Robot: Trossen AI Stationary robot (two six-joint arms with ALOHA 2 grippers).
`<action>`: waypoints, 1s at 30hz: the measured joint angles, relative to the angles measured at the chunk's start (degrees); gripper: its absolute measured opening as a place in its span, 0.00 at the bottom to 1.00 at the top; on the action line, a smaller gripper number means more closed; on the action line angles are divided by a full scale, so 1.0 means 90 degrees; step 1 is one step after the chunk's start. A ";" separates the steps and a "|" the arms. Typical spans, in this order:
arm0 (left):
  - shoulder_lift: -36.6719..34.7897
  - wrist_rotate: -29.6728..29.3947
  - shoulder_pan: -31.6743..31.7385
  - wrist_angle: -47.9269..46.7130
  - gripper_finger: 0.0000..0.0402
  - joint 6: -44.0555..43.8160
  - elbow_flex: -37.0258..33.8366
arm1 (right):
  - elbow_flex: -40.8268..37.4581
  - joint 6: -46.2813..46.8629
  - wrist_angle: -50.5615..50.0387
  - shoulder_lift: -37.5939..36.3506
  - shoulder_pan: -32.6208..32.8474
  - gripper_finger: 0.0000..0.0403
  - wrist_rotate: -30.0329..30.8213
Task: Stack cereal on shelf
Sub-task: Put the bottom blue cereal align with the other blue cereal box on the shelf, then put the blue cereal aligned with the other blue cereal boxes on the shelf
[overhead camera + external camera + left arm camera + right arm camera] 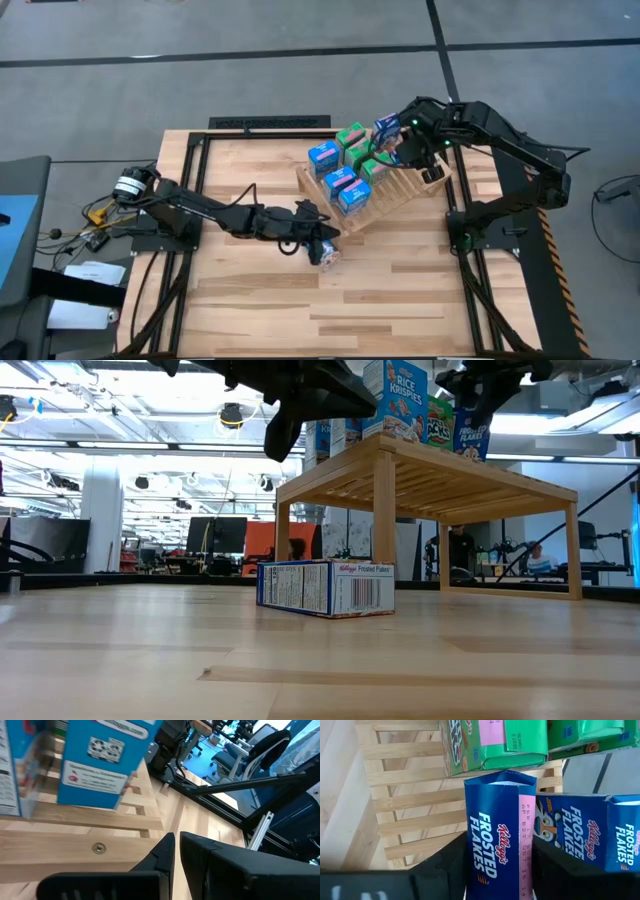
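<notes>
The right gripper (500,870) is releasing a Frosted Flakes box (500,840) upright on the shelf (405,815) beside the standing boxes; the left gripper (176,852), near the shelf's front edge, is nearly closed and empty.

You're in a robotics lab.
Behind your plank table (120,650): office chairs (270,745), monitors (215,535), ceiling lights (235,412), seated people (535,558).

Slatted wooden rack (405,190): one. Cereal boxes, counted from the high view: nine. Blue cereal box (322,155): six in all, five standing on the rack and one lying on the tabletop (326,588). Green cereal box (350,135): three, as far as the overlap lets them be told apart, all on the rack. Robot arms: two, with one left gripper (325,248) and one right gripper (392,140).
</notes>
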 joint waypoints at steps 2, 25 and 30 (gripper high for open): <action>0.0000 -0.0002 0.0031 0.0000 0.04 0.0000 0.0000 | -0.0001 -0.0002 0.0040 0.0000 0.0000 0.51 0.0062; 0.0002 0.0149 0.0063 0.0007 0.04 0.0017 0.0000 | 0.0172 0.0328 0.0135 -0.0019 0.0063 0.60 0.0513; 0.0005 0.0122 0.0063 0.0009 0.04 0.0017 0.0000 | 0.0553 0.0219 0.0222 -0.0029 0.0061 0.61 0.0549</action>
